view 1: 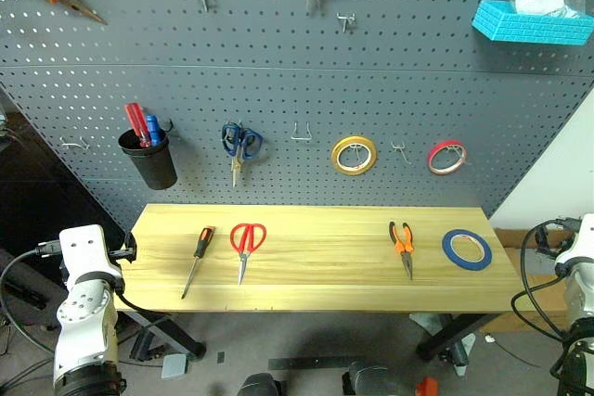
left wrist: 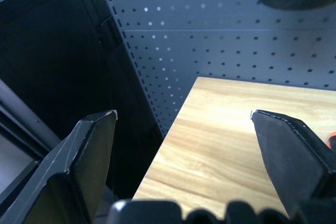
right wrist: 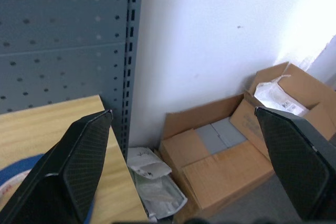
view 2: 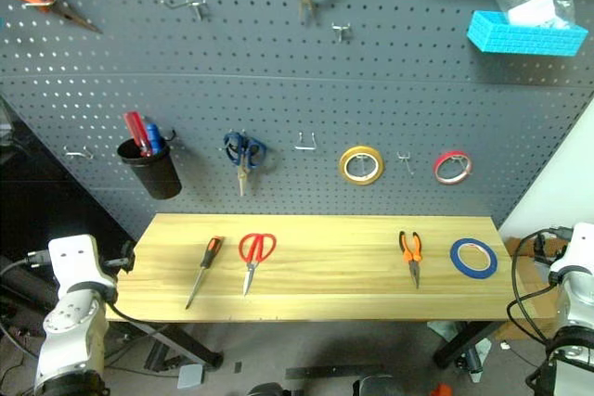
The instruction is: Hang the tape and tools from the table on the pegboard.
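Observation:
The wooden table (view 1: 325, 271) stands against the dark grey pegboard (view 1: 297, 90). On it, from left to right, lie the red-and-black screwdriver (view 1: 204, 243), the red-handled scissors (view 1: 244, 255), the orange-handled pliers (view 1: 405, 255) and the blue tape (view 1: 446, 249). My left gripper (left wrist: 184, 113) hangs open off the table's left end, with nothing between its fingers. Off the right end my right gripper (right wrist: 182, 111) is open and holds nothing; the blue tape (right wrist: 21, 165) lies beside its left finger.
On the pegboard hang a black cup of pens (view 1: 148, 159), blue-handled scissors (view 1: 241, 144), a yellow tape ring (view 1: 339, 155) and a red one (view 1: 432, 157), with bare hooks (view 1: 301, 132) between. A blue bin (view 1: 531, 23) sits up right. Cardboard boxes (right wrist: 220, 150) lie right of the table.

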